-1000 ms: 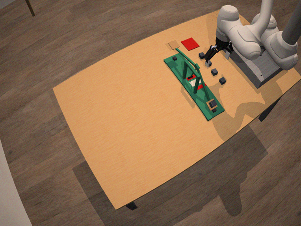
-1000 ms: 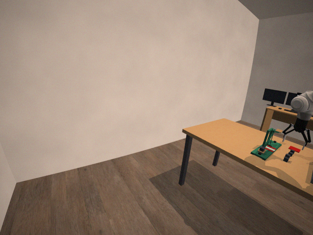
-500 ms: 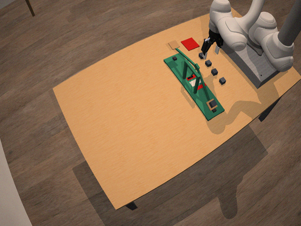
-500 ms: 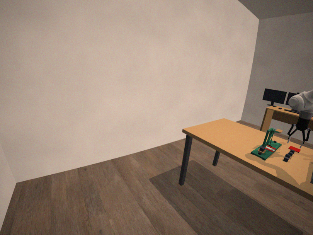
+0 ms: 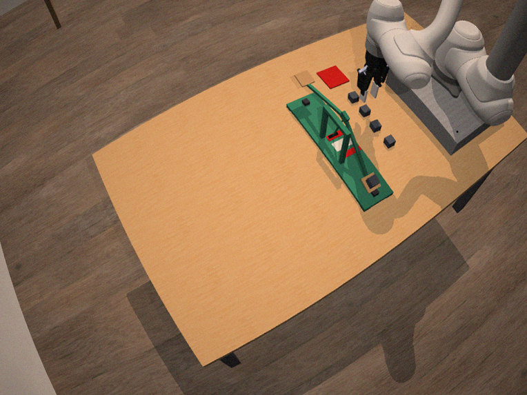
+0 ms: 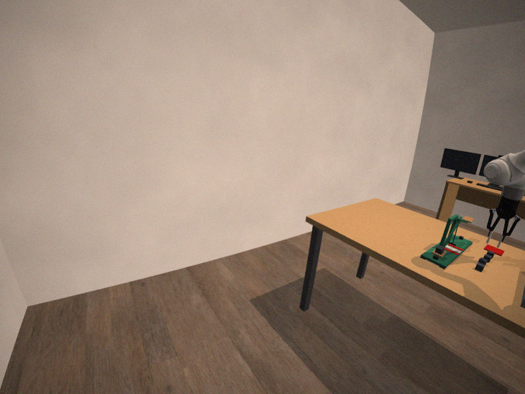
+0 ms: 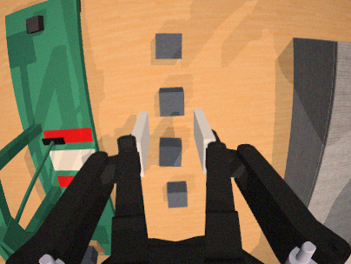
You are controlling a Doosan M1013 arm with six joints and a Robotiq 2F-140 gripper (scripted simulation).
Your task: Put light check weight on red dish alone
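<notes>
The green balance [image 5: 365, 203] [image 6: 441, 260] [image 7: 23, 45] tilts: its near pan [image 5: 364, 182] is low with one dark weight [image 5: 372, 180] [image 6: 440, 249] on it, and its far pan [image 5: 304, 78] [image 6: 468, 220] is empty and high. The black pointer [image 5: 333, 136] [image 7: 53, 141] is over the red field toward the far pan. More dark weights stand in a row: first [image 5: 353, 97] [image 7: 168, 46], second [image 5: 364, 111] [image 7: 171, 102], third [image 5: 375, 126] [image 7: 170, 154], last [image 5: 389, 141] [image 7: 177, 196]. My gripper [image 5: 369, 94] [image 6: 494, 242] [image 7: 171, 123] is partly open, empty, above the row. The red dish [image 5: 332, 77] [image 6: 494, 250] is bare.
The grey robot mount [image 5: 427, 109] [image 7: 314, 130] stands on the side of the row opposite the balance. The balance's green posts and beam [image 5: 325, 122] rise above its base. The red dish lies beyond the first weight, near the high pan. A desk with monitors [image 6: 461, 161] is in the background.
</notes>
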